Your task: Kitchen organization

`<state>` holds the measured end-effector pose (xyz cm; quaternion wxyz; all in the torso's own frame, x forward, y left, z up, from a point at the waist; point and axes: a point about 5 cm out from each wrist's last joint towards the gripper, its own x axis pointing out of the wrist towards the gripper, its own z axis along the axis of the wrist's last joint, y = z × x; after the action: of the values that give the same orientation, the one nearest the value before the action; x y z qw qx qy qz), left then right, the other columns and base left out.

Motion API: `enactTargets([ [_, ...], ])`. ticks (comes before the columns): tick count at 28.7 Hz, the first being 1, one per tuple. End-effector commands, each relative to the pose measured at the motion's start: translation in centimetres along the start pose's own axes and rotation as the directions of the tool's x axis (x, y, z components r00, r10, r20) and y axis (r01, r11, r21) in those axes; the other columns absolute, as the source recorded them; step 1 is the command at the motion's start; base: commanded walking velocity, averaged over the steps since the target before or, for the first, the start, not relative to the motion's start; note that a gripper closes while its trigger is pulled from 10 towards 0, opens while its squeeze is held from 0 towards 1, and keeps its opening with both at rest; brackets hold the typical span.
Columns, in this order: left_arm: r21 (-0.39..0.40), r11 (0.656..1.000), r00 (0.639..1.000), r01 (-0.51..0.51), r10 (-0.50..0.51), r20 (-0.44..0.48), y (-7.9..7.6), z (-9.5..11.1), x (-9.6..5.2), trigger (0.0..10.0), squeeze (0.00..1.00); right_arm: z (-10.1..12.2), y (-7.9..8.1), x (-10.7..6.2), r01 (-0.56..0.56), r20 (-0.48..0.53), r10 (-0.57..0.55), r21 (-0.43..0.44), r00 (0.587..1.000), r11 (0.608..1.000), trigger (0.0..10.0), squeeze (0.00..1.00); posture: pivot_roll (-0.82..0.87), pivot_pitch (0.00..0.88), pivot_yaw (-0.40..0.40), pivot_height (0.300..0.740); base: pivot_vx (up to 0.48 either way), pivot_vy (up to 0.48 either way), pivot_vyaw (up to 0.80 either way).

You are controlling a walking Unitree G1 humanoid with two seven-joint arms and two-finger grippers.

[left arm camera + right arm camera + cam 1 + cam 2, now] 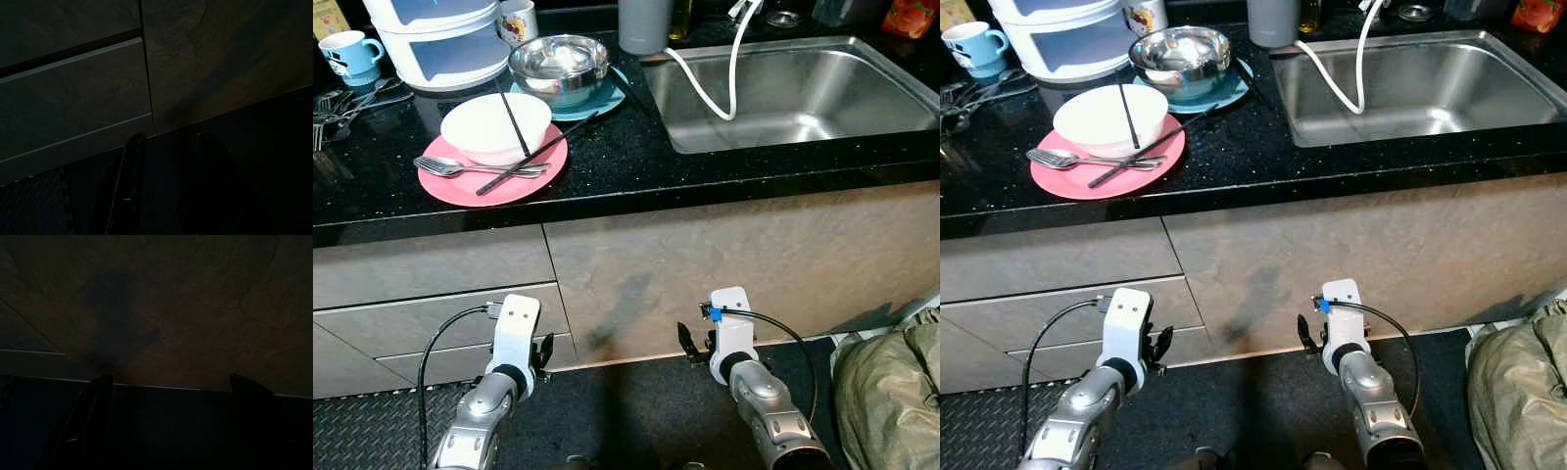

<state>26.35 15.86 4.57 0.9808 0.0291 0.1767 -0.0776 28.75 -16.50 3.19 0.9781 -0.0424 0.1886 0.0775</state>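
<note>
Robot stands facing the black counter (pixel 636 166); both arms hang low before the cabinet front, nothing held. Right gripper (pixel 171 382) has its fingers spread wide, empty, seen in the dark right wrist view against the cabinet panel. Left gripper (pixel 166 142) has its fingers apart too, by the look of the two dim outlines, and is empty, aimed at the drawer fronts (pixel 431 323). Judged stage: the very start, no dish touched. The work lies toward the counter's left end: pink plate (pixel 460 186) near the front edge carrying a white bowl (pixel 489 122), a fork (pixel 445 167) and two black chopsticks (pixel 524 155); just behind it a steel bowl (pixel 558 61) on a teal plate (pixel 607 101). Sink (pixel 783 88) takes the right half, a white hose (pixel 705 88) drooping into it. Next move likely calls for raising an arm above the counter edge and reaching for the loose chopsticks or fork first, since they would slide if the plate were lifted. Hard to make out: cutlery pile (pixel 342 108) at the far left edge is cut off; the white tiered container (pixel 435 39) is partly cropped; both wrist views are very dark.
</note>
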Motion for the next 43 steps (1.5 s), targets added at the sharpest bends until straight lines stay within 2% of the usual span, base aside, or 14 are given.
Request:
enactTargets([
  [1,0.004,1.000,1.000,-0.007,0.007,-0.020,0.0,-0.3,-0.1,10.0,0.00,-0.4,0.0,-0.2,0.000,-0.019,0.000,-0.003,1.000,1.000,10.0,0.00,0.00,0.179,0.035,0.740,0.000,-0.356,0.00],
  [15,-0.018,1.000,0.999,-0.013,0.012,-0.030,0.0,-0.5,-0.2,10.0,0.00,-0.4,-0.2,-0.4,-0.003,-0.021,0.002,-0.010,1.000,1.000,10.0,0.00,0.00,0.186,0.029,0.740,0.000,-0.343,0.00],
  [17,-0.097,0.995,1.000,-0.013,0.013,-0.006,0.0,-0.1,-0.3,10.0,0.00,-0.3,-0.3,-0.4,-0.003,-0.018,0.003,-0.009,1.000,1.000,10.0,0.00,-0.01,0.186,0.027,0.740,0.000,0.240,0.00],
  [19,-0.145,0.989,1.000,-0.010,0.012,0.010,-0.1,0.3,-0.3,10.0,0.00,-0.2,-0.3,-0.3,-0.003,-0.016,0.003,-0.009,1.000,1.000,10.0,0.00,-0.01,0.188,0.025,0.740,0.000,0.480,0.00],
  [25,-0.118,0.993,1.000,-0.013,0.015,0.021,0.0,0.5,-0.2,10.0,0.00,-0.1,-0.3,-0.3,-0.007,-0.014,0.007,-0.009,1.000,1.000,10.0,0.00,-0.01,0.188,0.024,0.740,0.000,0.460,0.00],
  [43,-0.056,0.998,0.999,-0.024,0.025,0.031,0.2,0.5,-0.4,10.0,0.00,-0.2,-0.3,-0.3,-0.008,-0.015,0.008,-0.008,1.000,1.000,10.0,0.00,0.00,0.178,0.026,0.740,0.000,0.000,0.00],
])
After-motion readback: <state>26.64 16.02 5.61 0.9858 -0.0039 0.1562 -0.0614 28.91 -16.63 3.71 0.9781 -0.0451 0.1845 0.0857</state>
